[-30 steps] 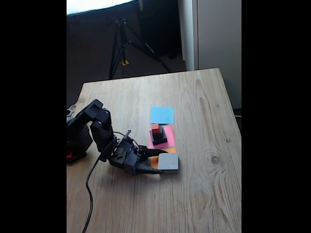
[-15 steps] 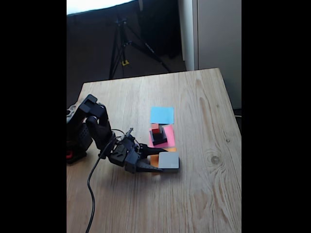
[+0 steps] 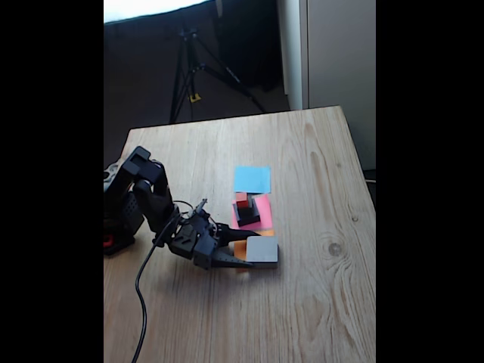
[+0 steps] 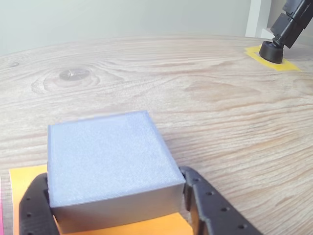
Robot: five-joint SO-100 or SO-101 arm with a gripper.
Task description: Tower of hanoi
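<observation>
The table [image 3: 302,151] is of pale wood with clear grain and a dark knot. On it lie three flat paper squares in a row: a blue square [image 3: 252,179] farthest from the camera, a pink square [image 3: 264,208] in the middle, and an orange square [image 4: 24,183] nearest.

The grey slab [image 4: 110,164] is a square block with a matt, slightly grainy top and darker smooth sides. It lies flat on the orange square. It has no long axis, since its top is square; in the wrist view one corner points away from the camera and to the right.

The gripper [image 4: 117,205] is black plastic with small round holes along the fingers. Its jaws stand on both sides of the slab, at the slab's near lower edge, one finger [image 4: 36,208] on the left and the other on the right. They seem to touch the sides, so the gripper is closed on the slab. In the fixed view the gripper [image 3: 240,249] reaches the slab [image 3: 262,249] from the left.

On the pink square stands the black slab [image 3: 249,214], with the black cube [image 3: 244,206] on it and the red cube [image 3: 241,197] on top.
</observation>
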